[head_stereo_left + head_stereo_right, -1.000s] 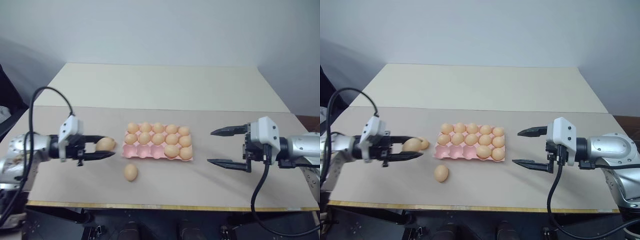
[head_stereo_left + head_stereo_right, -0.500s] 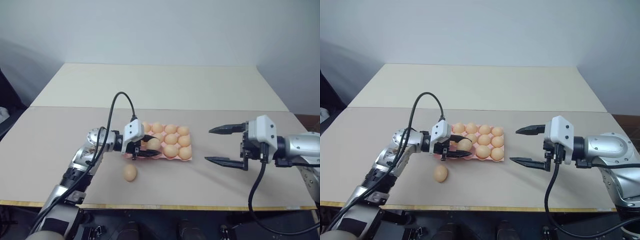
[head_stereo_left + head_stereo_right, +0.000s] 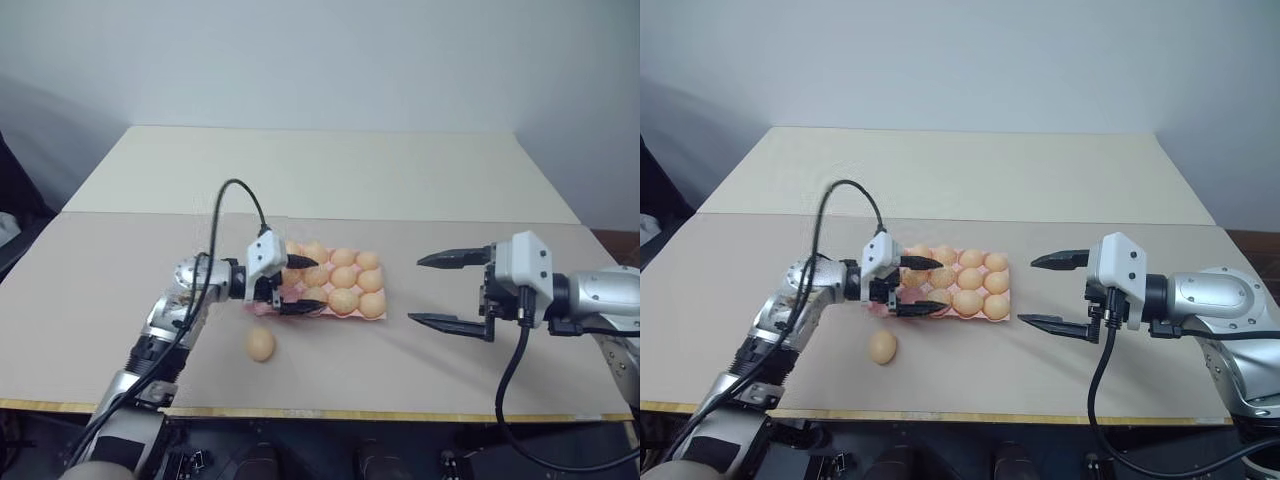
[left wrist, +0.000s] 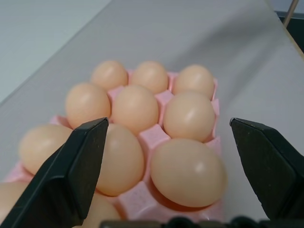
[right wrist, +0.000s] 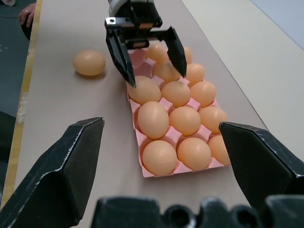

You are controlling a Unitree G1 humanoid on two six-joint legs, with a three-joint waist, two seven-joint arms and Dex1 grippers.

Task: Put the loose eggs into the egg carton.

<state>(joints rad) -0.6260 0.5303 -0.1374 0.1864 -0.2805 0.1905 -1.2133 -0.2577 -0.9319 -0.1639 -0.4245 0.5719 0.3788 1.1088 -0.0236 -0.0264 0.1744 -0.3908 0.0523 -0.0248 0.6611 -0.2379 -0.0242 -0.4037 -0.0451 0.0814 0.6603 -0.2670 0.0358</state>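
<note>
The pale pink egg carton [image 3: 257, 309] lies mid-table, its cups holding several tan eggs. My left gripper [image 3: 303, 285] stands open over the carton's left end, its fingers either side of an egg [image 5: 144, 89] that rests in a front-row cup. In the left wrist view the gripper [image 4: 167, 122] looks along the rows of eggs, pink ridges [image 4: 154, 135] showing between them. One loose egg [image 3: 261, 344] lies on the table in front of the carton's left corner. My right gripper [image 3: 418, 291] hovers open and empty to the right of the carton.
The grey-beige tabletop [image 3: 400, 370] runs to a front edge with a yellow strip [image 3: 350, 412]. A paler board [image 3: 330, 170] lies behind the carton. A black cable [image 3: 235, 190] loops above my left forearm.
My left gripper carried an egg rightward from the table's left side to the carton, then opened and let it go into a cup. The right gripper kept still.
</note>
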